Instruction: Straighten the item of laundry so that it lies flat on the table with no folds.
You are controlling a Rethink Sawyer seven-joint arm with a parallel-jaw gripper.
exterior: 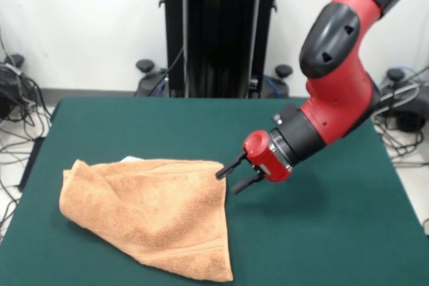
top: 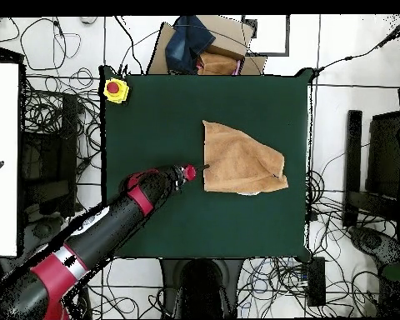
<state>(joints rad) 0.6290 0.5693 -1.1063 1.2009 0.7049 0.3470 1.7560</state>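
Tan-orange terry cloth fills the lower left of the front view: the towel (exterior: 151, 216) lies folded over itself on the dark green table (exterior: 322, 232), forming a rough triangle whose long point reaches the bottom edge of the frame just right of centre. A soft ridge runs across its upper part where one layer doubles over another, and a small whitish tag (exterior: 132, 159) peeks out along the upper edge. In the overhead view the same towel (top: 239, 158) sits right of the table's (top: 153, 108) middle, with its straightest edge toward the left of the frame.

Just past the towel's upper right corner, the gripper (exterior: 236, 174) hangs low over the felt, its two thin black fingers (exterior: 228, 167) spread a little apart and pointing toward the cloth. The upper fingertip appears to meet the towel's corner, though the front view is too coarse to say whether it touches or merely overlaps in line of sight; nothing is held between the jaws. Behind the fingers sits the red wrist (exterior: 267, 155), then the black and red arm (exterior: 338, 92) rising to the upper right of the frame.

Farther back, the black pedestal (exterior: 220, 31) stands at top centre. Overhead, a yellow box with a red button (top: 115, 89) rests at the table's upper left corner.
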